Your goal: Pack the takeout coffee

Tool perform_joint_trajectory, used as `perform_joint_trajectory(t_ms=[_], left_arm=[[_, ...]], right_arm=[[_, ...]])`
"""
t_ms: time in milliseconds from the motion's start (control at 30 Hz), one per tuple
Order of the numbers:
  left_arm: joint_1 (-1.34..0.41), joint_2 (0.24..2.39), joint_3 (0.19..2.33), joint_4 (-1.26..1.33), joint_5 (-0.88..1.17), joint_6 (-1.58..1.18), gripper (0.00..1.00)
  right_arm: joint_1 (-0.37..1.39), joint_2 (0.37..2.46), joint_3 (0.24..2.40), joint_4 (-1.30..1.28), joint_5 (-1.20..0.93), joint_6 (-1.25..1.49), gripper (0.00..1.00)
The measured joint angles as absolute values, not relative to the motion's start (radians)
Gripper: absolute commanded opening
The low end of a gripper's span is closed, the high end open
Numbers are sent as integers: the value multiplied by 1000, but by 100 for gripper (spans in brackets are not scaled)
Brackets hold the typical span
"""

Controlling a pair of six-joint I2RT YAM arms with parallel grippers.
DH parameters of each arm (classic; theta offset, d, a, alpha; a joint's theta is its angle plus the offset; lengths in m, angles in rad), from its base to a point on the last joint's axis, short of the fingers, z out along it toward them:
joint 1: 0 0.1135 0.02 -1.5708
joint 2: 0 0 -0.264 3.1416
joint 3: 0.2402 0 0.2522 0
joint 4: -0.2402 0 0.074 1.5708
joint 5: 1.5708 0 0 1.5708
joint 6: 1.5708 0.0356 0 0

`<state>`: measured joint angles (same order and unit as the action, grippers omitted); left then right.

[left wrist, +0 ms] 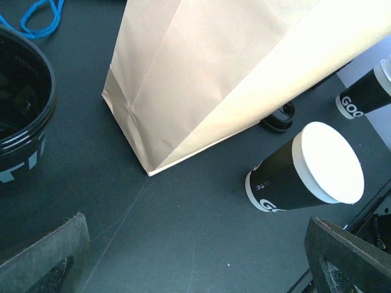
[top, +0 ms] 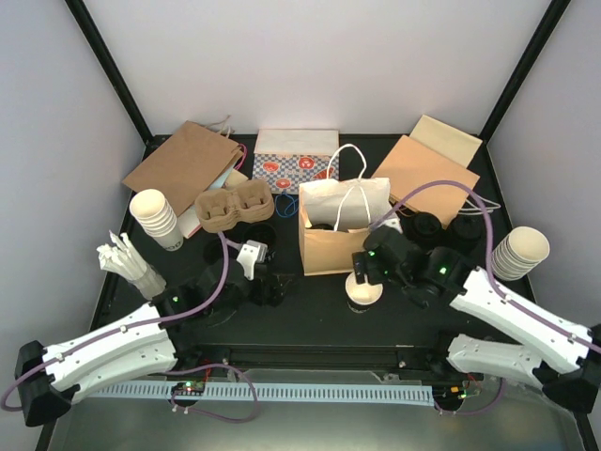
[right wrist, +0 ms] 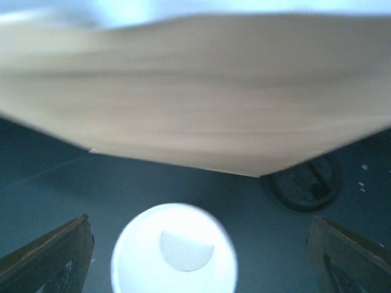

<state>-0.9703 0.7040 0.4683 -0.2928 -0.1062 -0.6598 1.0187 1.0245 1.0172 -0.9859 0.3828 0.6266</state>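
Black surface (top: pixel 300 324) fills the overhead view, with two white robot arms coming in from the near edge. At its centre stands an upright brown paper bag (top: pixel 324 252), with white loop handles (top: pixel 343 202) at its top. One flat brown paper bag (top: pixel 183 164) lies at the back left and another flat tan paper bag (top: pixel 427 164) at the back right. A red-and-blue patterned box (top: pixel 296 162) sits between them. A brown pulp cup carrier (top: pixel 233 209) sits left of the upright bag. Tall stacks of lidless cream paper cups stand near the left edge (top: pixel 155 218) and the right edge (top: pixel 521 252).

The takeout coffee, a black paper cup with a white lid (left wrist: pixel 305 171), stands upright on the surface just in front of the upright bag, outside it. The right claw (right wrist: pixel 198 250) hovers over this cup, its fingers spread wide either side of the lid without touching it. The left claw (left wrist: pixel 195 256) hangs low over bare surface left of the bag, fingers spread wide and holding nothing. A black open-topped container (left wrist: pixel 18 104) is near it.
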Motion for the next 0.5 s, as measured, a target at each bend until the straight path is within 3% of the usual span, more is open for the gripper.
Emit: perform_joint_trajectory(t_ms=[267,367,500], left_arm=[[-886,680,532,-381,-72,-624,99],[-848,680,532,-399,-43,-619,99],[-838,680,532,-417,-20,-613,99]], right_arm=[[724,904,849,-947,295,648,97],[643,920,792,-929,262,667,83],[562,986,747,-895,249,721,74]])
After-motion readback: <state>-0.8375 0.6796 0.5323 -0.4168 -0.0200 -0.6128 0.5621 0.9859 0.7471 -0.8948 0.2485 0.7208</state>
